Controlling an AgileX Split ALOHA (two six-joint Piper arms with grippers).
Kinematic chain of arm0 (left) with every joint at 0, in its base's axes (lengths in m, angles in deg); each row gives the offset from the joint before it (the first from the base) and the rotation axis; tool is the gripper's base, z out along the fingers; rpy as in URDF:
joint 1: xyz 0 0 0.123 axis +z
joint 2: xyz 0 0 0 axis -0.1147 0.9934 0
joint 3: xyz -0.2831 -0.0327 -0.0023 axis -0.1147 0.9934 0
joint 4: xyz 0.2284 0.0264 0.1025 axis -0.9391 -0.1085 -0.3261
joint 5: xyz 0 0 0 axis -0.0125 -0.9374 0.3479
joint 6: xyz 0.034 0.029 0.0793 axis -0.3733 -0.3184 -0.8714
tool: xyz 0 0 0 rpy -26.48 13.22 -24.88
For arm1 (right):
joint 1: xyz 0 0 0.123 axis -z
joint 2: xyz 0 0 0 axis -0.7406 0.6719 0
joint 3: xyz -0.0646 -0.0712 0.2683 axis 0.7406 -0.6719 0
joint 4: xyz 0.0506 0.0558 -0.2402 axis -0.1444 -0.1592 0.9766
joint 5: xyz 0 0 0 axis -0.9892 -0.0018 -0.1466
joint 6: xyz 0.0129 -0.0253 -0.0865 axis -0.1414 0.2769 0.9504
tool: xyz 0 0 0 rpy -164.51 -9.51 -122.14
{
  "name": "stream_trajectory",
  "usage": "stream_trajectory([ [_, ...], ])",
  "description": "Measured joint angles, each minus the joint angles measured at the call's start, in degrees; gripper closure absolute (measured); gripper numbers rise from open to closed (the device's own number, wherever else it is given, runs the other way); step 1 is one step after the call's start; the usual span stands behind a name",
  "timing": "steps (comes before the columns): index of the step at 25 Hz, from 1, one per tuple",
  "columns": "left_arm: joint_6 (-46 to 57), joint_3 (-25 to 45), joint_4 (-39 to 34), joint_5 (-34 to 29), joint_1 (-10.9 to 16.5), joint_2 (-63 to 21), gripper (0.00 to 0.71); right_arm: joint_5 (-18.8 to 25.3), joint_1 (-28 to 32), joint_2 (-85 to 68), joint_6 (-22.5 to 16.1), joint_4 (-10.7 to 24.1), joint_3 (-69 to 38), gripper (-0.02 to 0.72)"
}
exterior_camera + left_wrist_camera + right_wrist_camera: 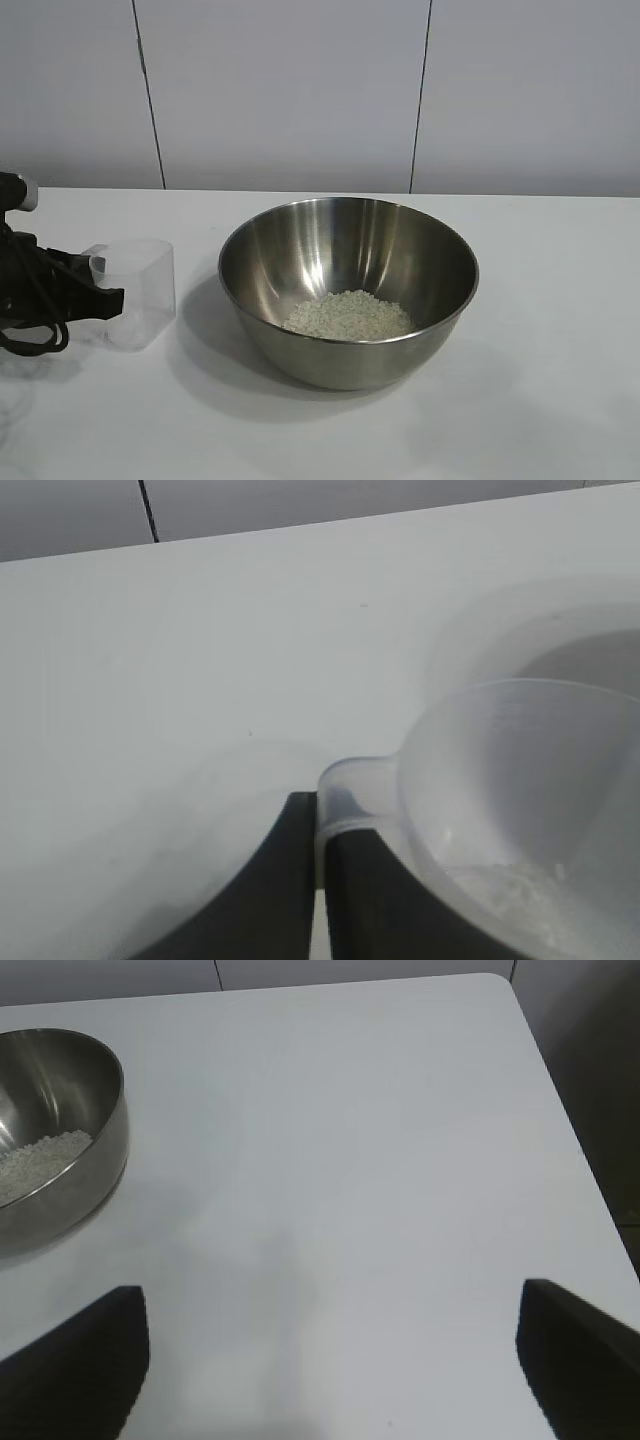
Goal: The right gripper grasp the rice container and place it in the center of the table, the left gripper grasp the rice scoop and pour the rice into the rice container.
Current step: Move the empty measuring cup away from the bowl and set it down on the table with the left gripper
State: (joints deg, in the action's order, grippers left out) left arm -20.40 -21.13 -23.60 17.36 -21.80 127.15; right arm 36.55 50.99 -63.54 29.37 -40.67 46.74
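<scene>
With the rice (pixel 348 315) already heaped in the rice container (pixel 348 290) mid-table, the left gripper (pixel 100 297) pinches the rice scoop (pixel 135 292) by its handle, upright beside it; the right gripper (pixel 330 1360) waits wide open.

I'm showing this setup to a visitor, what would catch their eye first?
The large shiny stainless-steel bowl at the middle of the white table, with a pale heap of rice grains inside. Beside it, the black left gripper grips the small clear plastic scoop by its handle.
</scene>
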Motion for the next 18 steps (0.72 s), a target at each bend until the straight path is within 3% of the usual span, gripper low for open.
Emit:
stream_trajectory([
  [9,0.1,0.2,0.0,0.3,0.0,0.0,0.338,0.0,0.0,0.0,0.0,0.0,0.0,0.009],
  [18,0.1,5.0,0.0,0.6,0.0,0.0,0.287,-0.1,0.0,0.0,0.0,0.0,0.0,0.009],
])
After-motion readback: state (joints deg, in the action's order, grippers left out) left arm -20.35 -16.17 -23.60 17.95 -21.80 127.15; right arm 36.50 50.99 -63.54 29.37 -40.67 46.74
